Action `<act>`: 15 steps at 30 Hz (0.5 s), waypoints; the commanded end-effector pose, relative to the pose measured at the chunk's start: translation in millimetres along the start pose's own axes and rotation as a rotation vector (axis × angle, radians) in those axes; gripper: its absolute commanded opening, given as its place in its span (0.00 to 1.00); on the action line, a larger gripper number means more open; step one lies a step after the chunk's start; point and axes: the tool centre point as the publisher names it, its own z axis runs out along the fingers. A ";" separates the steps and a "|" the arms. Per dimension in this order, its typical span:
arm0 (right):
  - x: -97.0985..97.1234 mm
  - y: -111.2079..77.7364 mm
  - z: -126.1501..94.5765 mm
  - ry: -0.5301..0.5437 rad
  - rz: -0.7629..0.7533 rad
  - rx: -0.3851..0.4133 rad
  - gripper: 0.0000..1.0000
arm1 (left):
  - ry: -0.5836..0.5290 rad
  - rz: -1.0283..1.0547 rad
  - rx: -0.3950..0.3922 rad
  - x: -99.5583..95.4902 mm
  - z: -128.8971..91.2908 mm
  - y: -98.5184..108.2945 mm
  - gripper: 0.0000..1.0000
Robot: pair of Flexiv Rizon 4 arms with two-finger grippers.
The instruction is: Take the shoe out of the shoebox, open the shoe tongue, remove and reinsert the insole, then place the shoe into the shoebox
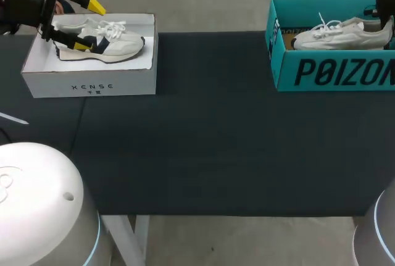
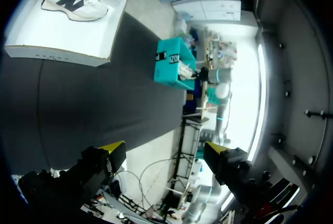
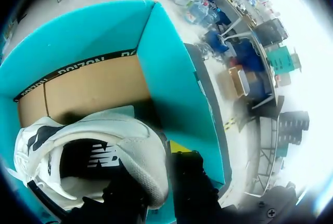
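A white and navy sneaker (image 1: 105,41) lies on its side in the white shoebox (image 1: 89,81) at the far left. My left gripper (image 1: 89,25) hovers open above that box. In the left wrist view this gripper (image 2: 164,148) is spread wide and empty, high over the table, with the sneaker (image 2: 75,0) far ahead. A pale grey-white shoe (image 1: 342,34) stands in the teal shoebox (image 1: 333,71) at the far right. My right gripper (image 3: 156,167) is shut on the heel of this shoe (image 3: 130,151), one finger inside the collar and one outside against the teal wall (image 3: 166,68).
The black table top (image 1: 216,142) stretches between the two boxes. The rounded white bases of my arms sit at the near left (image 1: 37,204) and near right (image 1: 376,235) corners. In the left wrist view the teal box (image 2: 169,63) stands at the table's far end.
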 end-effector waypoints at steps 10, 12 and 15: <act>2.1 -8.4 10.6 0.005 -0.022 0.004 0.00 | -0.002 -0.001 -0.001 0.2 0.1 -0.5 1.00; 2.6 -10.1 14.0 0.005 -0.027 0.007 0.00 | -0.002 -0.001 -0.001 0.2 0.1 -0.5 1.00; 3.5 -10.8 20.1 0.003 -0.027 0.022 0.00 | -0.002 -0.001 -0.001 0.2 0.1 -0.5 1.00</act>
